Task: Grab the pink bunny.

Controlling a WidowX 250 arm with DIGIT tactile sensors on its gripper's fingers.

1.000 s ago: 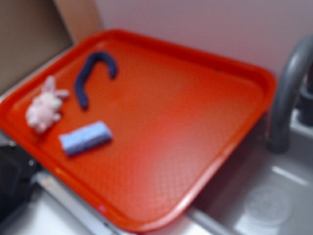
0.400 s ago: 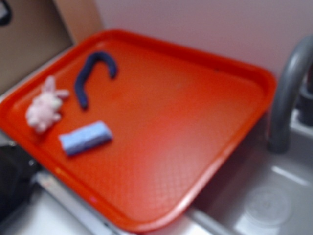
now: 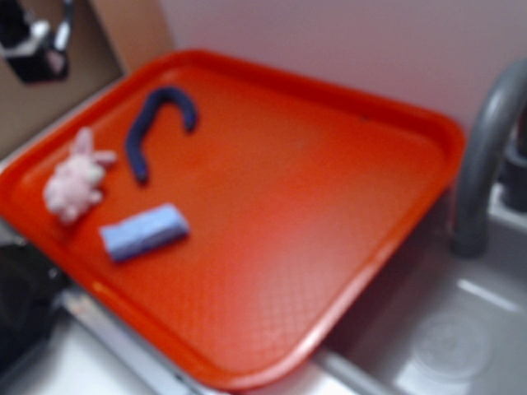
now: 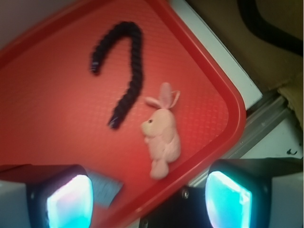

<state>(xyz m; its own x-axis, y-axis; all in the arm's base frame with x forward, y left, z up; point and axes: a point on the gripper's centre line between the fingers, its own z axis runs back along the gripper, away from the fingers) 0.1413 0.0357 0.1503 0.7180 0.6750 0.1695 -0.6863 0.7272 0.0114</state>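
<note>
The pink bunny (image 3: 74, 179) lies on the red tray (image 3: 329, 123) near its left edge, ears pointing up. In the wrist view the bunny (image 4: 163, 132) lies below me, near the tray's rim (image 4: 228, 133). My gripper (image 3: 37, 45) shows at the top left of the exterior view, high above and behind the bunny. In the wrist view my gripper (image 4: 149, 204) is open and empty, its two fingertips wide apart at the bottom corners.
A dark-blue hook-shaped piece (image 3: 152, 123) lies right of the bunny, and a light-blue block (image 3: 144, 230) lies in front of it. A grey faucet (image 3: 486, 140) and sink (image 3: 445, 346) are to the right. A black object (image 3: 20, 304) sits at the lower left.
My gripper has come into the exterior view at the top left and moved downward. The bunny and the other pieces have not moved.
</note>
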